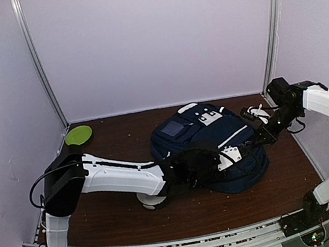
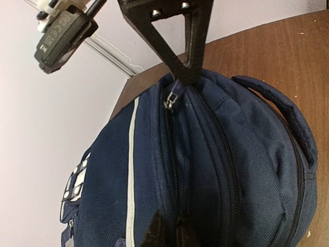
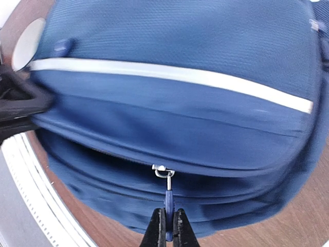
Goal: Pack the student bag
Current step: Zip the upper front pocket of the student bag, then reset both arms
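On the table (image 1: 111,141), right of centre and closer to the far edge: the student bag (image 1: 201,135), lying on its back, front pocket with the white patch (image 1: 208,116) facing up. Reached from both sides.

At its right end, toward the table's right edge, the right gripper (image 3: 165,226), clenched tight on the blue zip pull (image 3: 167,198) hanging from the metal slider (image 3: 162,170), a little below the white trim stripe (image 3: 169,77).

Along its near side, the left gripper (image 2: 169,234), fingertips drawn almost together and nipping the navy fabric beside a zip line. From there, the right gripper only a short way off. In the left wrist view, the carry handle (image 2: 288,113) lying along the bag's edge.

Near the far left corner of the table, well apart from the bag, a green disc (image 1: 78,135). Beneath the left forearm, just beside the bag's near-left edge, a white round object (image 1: 150,201), kind unclear.
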`<control>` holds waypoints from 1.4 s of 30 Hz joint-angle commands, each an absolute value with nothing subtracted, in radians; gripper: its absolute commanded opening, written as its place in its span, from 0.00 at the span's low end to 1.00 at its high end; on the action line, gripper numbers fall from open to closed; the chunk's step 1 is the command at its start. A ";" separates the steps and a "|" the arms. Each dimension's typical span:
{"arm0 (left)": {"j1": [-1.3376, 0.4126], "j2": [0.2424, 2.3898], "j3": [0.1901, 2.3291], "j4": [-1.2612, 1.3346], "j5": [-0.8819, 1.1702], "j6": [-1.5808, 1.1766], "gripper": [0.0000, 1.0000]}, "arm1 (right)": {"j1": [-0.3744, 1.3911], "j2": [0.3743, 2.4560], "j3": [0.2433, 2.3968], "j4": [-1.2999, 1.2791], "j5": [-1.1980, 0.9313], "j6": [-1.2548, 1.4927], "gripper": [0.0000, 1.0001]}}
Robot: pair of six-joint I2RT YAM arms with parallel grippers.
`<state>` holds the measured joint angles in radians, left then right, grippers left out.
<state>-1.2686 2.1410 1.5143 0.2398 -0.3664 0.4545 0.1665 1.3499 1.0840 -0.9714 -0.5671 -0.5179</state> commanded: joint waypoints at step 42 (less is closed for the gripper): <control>-1.003 1.478 1.134 -0.098 -0.367 0.009 0.80 | 0.015 1.205 1.279 -0.538 -0.423 -0.187 0.74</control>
